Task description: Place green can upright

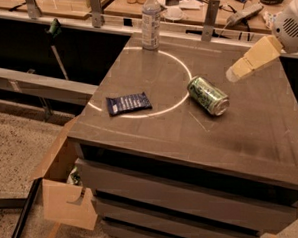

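Observation:
The green can (208, 95) lies on its side on the dark grey table top (248, 126), right of centre, its silver base toward the front right. My gripper (235, 73) comes in from the upper right, its pale fingers pointing down-left. It hangs above the table just behind and to the right of the can, apart from it, holding nothing I can see.
A clear plastic bottle (150, 22) stands upright at the table's back edge. A dark blue snack packet (129, 103) lies flat at the front left. A white ring is marked on the table top. An open cardboard box (65, 196) sits on the floor at the left.

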Controlling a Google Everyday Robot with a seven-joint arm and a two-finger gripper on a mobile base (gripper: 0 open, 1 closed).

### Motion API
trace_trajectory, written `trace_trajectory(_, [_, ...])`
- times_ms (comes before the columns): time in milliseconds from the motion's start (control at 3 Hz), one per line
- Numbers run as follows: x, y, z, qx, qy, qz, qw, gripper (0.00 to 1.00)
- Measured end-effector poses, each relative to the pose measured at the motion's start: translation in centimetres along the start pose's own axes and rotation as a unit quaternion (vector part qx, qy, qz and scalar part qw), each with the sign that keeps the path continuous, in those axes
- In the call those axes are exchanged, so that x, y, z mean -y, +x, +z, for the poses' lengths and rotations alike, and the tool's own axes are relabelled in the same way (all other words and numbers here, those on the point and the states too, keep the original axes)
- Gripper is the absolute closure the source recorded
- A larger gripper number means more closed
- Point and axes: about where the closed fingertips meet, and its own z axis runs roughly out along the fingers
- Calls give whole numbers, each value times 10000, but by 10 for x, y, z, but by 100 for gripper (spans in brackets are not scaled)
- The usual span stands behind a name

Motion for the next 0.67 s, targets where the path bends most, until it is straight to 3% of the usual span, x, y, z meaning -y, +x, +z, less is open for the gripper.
trace_trajectory(333, [5, -8, 21, -85, -86, 771, 9969, 0])
trace_trajectory(667, [1, -11, 23, -196, -121, 687, 9974, 0])
